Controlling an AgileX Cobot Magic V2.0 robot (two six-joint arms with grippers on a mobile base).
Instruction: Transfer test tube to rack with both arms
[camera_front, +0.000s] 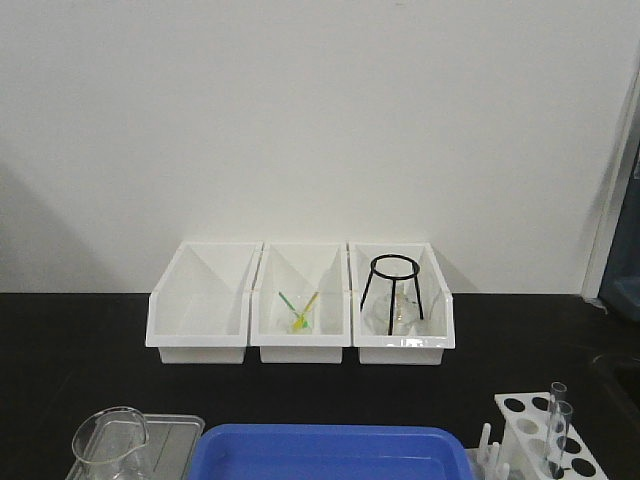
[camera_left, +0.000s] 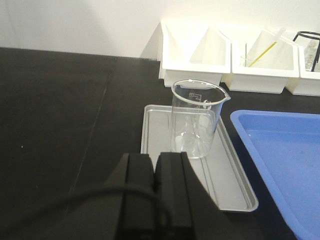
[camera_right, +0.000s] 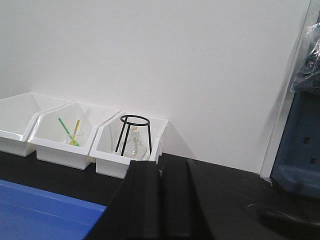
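Observation:
The white rack (camera_front: 527, 412) stands at the bottom right of the front view, pegs on its near left side. Two thin clear tubes stand upright in its holes; the nearer test tube (camera_front: 560, 436) sits just in front of the other (camera_front: 556, 394). Neither arm shows in the front view. In the left wrist view my left gripper (camera_left: 155, 158) is shut with nothing between its fingers, just short of a metal tray. My right gripper (camera_right: 161, 165) is also shut and empty, pointing towards the right-hand bin. The rack and tubes are out of both wrist views.
A wide glass beaker (camera_left: 195, 119) stands on the metal tray (camera_left: 230, 180). Right of it lies a blue tray (camera_front: 330, 452). Three white bins (camera_front: 300, 305) line the back wall; the right one holds a black ring stand (camera_right: 134, 131) over a flask.

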